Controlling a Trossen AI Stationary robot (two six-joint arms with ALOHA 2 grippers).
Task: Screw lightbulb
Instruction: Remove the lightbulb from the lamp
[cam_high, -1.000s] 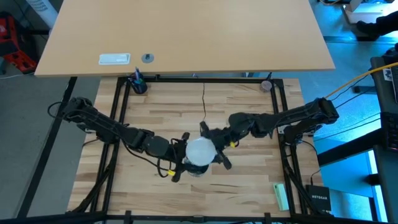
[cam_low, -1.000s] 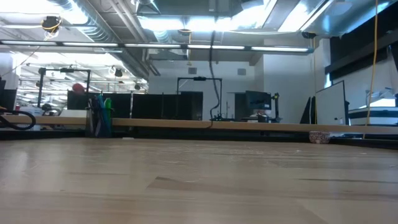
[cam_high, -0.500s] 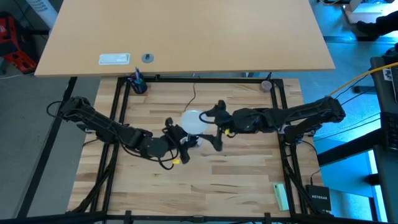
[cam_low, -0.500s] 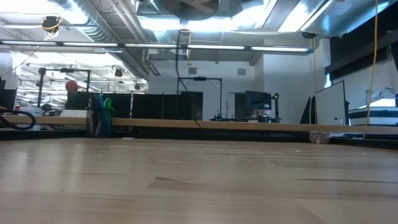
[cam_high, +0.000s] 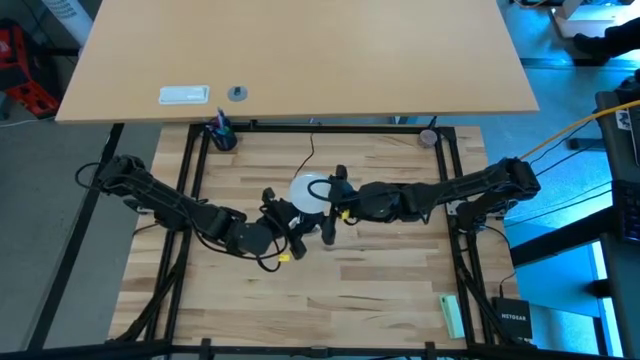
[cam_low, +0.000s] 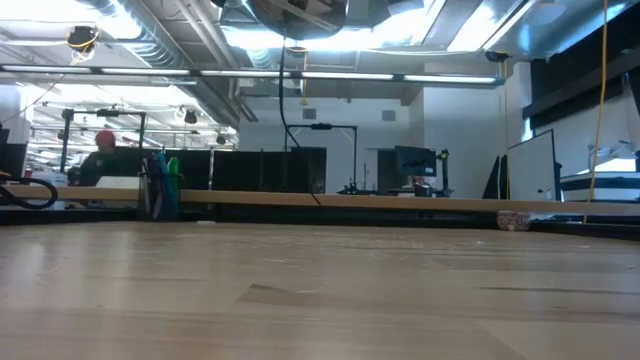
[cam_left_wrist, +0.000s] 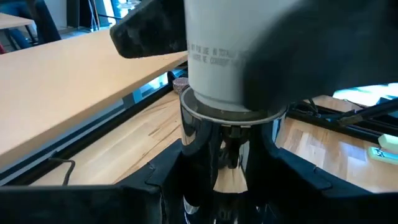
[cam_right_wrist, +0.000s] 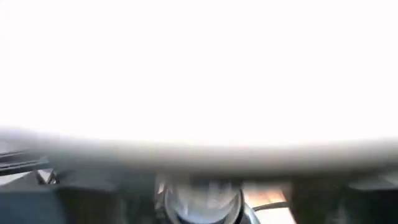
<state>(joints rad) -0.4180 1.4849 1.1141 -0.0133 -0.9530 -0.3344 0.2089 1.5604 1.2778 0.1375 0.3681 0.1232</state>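
Left of centre in the high view, the left claw (cam_high: 285, 222) is clamped on the silver socket (cam_left_wrist: 214, 134), holding it above the wooden surface (cam_high: 400, 290). The lightbulb (cam_high: 311, 192) sits directly on top of that socket, its long axis upright, base down in the socket's mouth. From the right, the right claw (cam_high: 333, 196) reaches in at the globe's side, nearer the bulb than the left; whether its fingers grip the globe or stand apart I cannot tell. Against half a second ago, the right claw has drawn closer to the bulb and the pair has barely shifted.
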